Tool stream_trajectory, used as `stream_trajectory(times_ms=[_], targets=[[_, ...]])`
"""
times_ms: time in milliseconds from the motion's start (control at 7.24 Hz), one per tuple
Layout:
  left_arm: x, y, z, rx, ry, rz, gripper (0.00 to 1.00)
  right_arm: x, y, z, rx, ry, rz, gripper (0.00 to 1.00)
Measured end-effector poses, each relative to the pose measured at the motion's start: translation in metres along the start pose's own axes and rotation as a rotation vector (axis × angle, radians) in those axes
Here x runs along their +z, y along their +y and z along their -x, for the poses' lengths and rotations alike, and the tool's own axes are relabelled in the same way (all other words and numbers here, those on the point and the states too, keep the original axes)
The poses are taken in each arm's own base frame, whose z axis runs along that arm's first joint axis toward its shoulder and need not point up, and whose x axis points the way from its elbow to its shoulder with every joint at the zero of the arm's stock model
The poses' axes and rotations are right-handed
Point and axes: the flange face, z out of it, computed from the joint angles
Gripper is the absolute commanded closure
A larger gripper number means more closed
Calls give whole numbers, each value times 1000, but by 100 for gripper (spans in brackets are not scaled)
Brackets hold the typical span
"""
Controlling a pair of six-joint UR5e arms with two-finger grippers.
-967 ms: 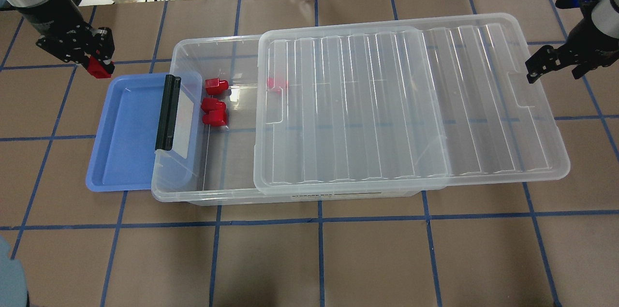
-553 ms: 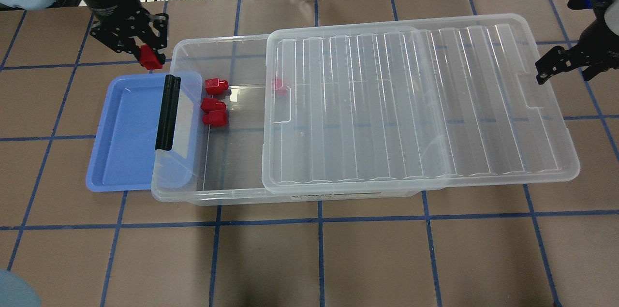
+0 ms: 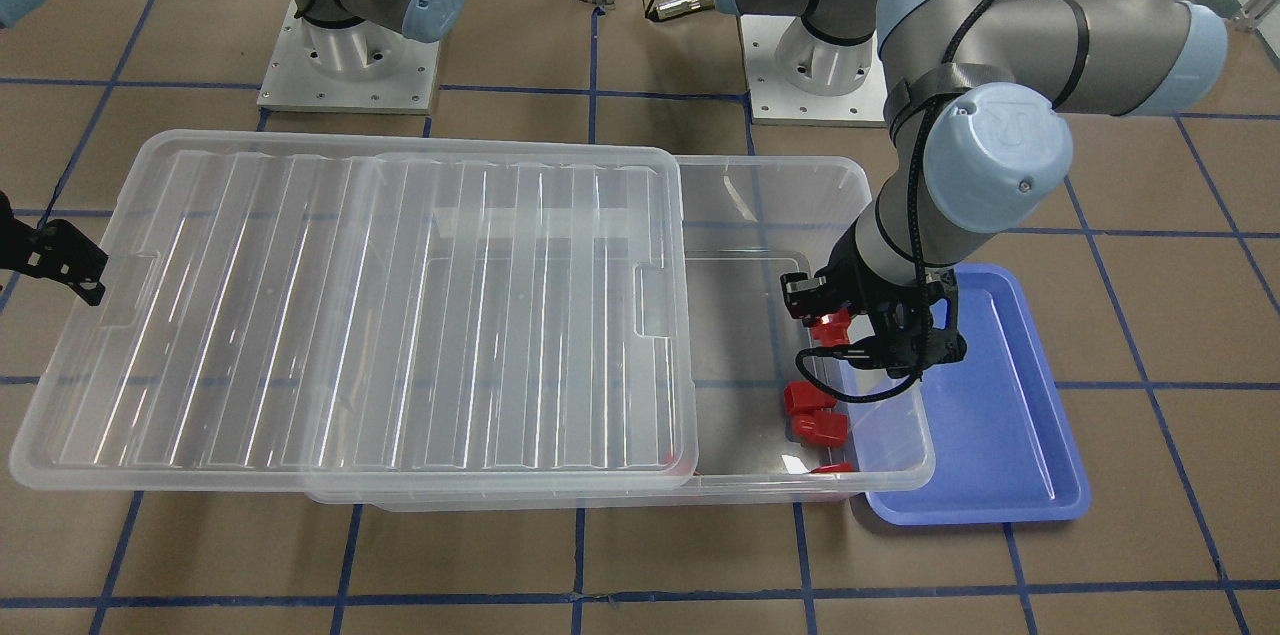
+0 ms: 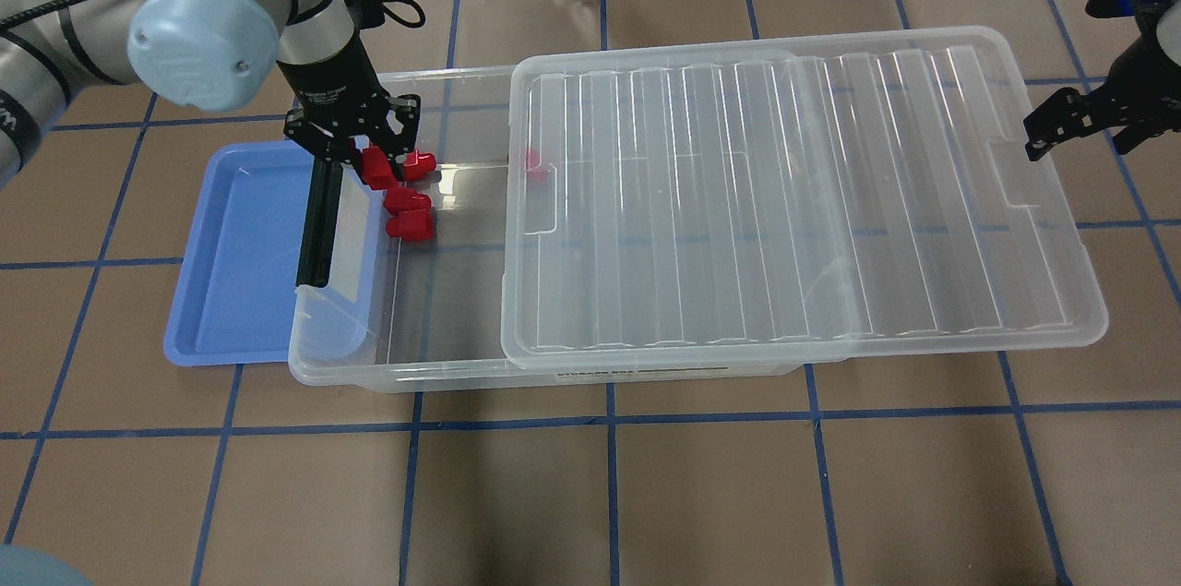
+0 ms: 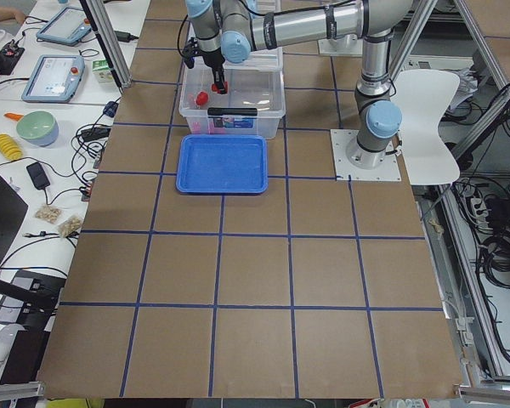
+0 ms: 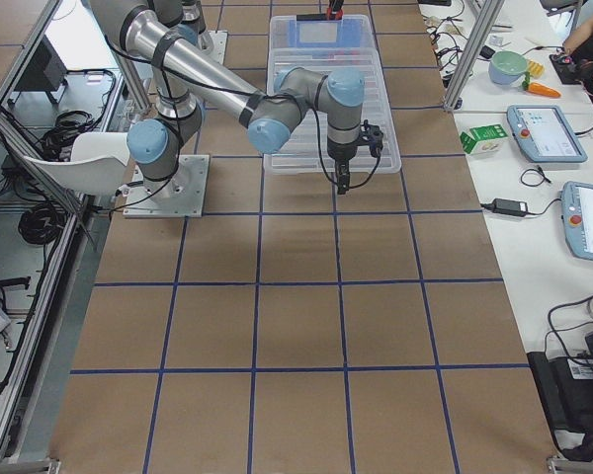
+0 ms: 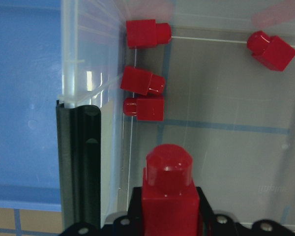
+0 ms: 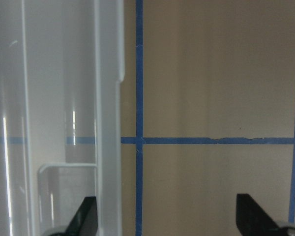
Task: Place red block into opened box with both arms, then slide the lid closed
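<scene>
Left hand (image 4: 374, 164) pinches one glossy red plastic block (image 7: 167, 196) over the clear plastic box (image 4: 397, 380); four other red blocks (image 7: 140, 81) lie inside. Right hand (image 4: 1087, 126) is spread beside the ribbed translucent lid (image 4: 803, 198).

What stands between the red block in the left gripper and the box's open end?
Nothing visible. The left gripper holds the red block over the box at its uncovered end; the lid covers only the rest; loose red blocks lie alongside.

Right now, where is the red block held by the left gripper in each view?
Front-facing: red block right of centre.
Overhead: block upper left.
Exterior left: too small to tell apart.
Exterior right: likely the red speck at the top edge.
Left wrist: bottom centre.
Right wrist: not in it.
Landmark: blue tray, just beside it.
</scene>
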Motion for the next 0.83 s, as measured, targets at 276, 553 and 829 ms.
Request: stream_trajectory(times_ms=[276,553,829], targets=[[33,5,-8,10,29,17,100,-28,-12,12,-17,10,-24,0],[70,8,-11,12,35,25,100,-79,-17,29,-29,4,-16,0],[104,2,-12,13,44,30,100,-136,2,50,-30,-4,-2,0]])
